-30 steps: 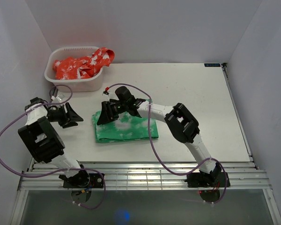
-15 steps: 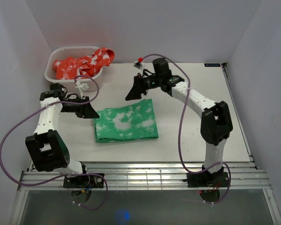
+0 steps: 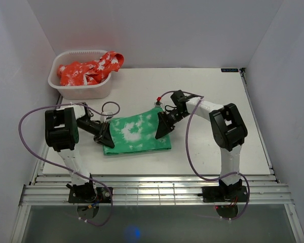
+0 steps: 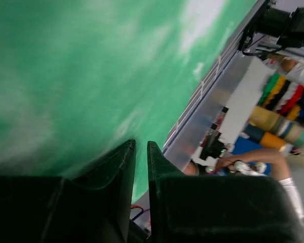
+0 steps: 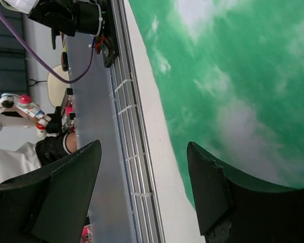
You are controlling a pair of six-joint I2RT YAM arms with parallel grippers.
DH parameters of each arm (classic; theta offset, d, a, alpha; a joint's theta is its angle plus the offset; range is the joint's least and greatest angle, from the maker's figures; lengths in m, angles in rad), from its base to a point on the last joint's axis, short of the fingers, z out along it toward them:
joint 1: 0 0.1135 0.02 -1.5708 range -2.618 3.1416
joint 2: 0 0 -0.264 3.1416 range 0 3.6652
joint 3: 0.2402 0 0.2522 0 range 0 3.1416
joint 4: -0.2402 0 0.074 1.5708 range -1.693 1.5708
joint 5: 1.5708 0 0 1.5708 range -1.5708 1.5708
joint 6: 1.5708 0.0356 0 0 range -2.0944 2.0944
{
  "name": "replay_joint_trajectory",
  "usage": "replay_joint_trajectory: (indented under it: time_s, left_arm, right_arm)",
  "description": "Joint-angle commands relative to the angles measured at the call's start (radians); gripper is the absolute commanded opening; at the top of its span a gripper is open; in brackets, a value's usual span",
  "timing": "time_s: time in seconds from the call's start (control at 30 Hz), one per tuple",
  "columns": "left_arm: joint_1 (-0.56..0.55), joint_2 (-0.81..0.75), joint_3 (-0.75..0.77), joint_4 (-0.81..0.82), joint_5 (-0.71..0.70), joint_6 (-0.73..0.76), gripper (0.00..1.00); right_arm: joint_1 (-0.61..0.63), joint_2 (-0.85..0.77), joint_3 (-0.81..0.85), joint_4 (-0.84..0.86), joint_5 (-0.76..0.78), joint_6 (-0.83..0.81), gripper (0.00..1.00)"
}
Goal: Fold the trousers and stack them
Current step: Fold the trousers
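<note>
Basket [image 3: 83,92]: a white tub is seen at the far left corner of the desk, well apart from the green cloth.
Red garment [image 3: 88,70]: an orange-red cloth with white blotches is heaped in the basket, with one end draped over its right rim.
Left tool [image 3: 104,135]: it is laid low at the left edge of the trousers. In the left wrist view its two dark fingers [image 4: 119,162] are brought together with only a slit between them. It cannot be told whether any cloth is pinched there.
Trousers [image 3: 137,134]: they are folded into a flat, oblong packet and laid near the middle of the desk, between the two tools. Bright green cloth with white blotches is shown — the waistband and buttons cannot be made out.
Right tool [image 3: 162,126]: it is set at the right edge of the trousers, pointing towards the left. In the right wrist view its fingers [image 5: 71,182] are spread wide and nothing is held — the green cloth is seen beyond them.
Desk [image 3: 213,91]: a white surface is seen, with a metal rail along its near edge.
</note>
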Motion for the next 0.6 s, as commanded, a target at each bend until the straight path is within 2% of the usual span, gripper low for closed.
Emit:
replay_joint_trajectory:
  time_s: [0.0,0.13,0.17,0.3,0.43,0.5,0.57]
  left_arm:
    - [0.069,0.084,-0.037,0.096,-0.105,-0.079,0.26]
    - [0.129,0.164,-0.030,0.136,-0.133,-0.096,0.25]
    - [0.131,0.163,-0.031,0.165,-0.147,-0.099,0.26]
    - [0.131,0.120,-0.010,0.161,-0.150,-0.061,0.36]
    - [0.131,-0.006,0.088,0.017,-0.030,0.098,0.47]
    - [0.131,-0.054,0.149,-0.026,0.034,0.118,0.50]
    - [0.132,-0.107,0.174,0.004,0.095,0.097,0.51]
  right_arm:
    - [-0.008,0.061,-0.024,-0.069,-0.059,-0.047,0.73]
    - [-0.015,0.121,-0.097,0.021,0.064,0.035,0.71]
    - [-0.017,0.124,-0.113,0.046,0.137,0.054,0.71]
    - [-0.034,0.128,-0.139,0.106,0.126,0.106,0.69]
    - [-0.037,-0.005,-0.067,0.075,0.063,0.066,0.69]
    - [-0.045,-0.045,0.040,0.058,0.032,0.057,0.73]
    - [-0.058,-0.063,0.158,0.060,0.024,0.063,0.77]
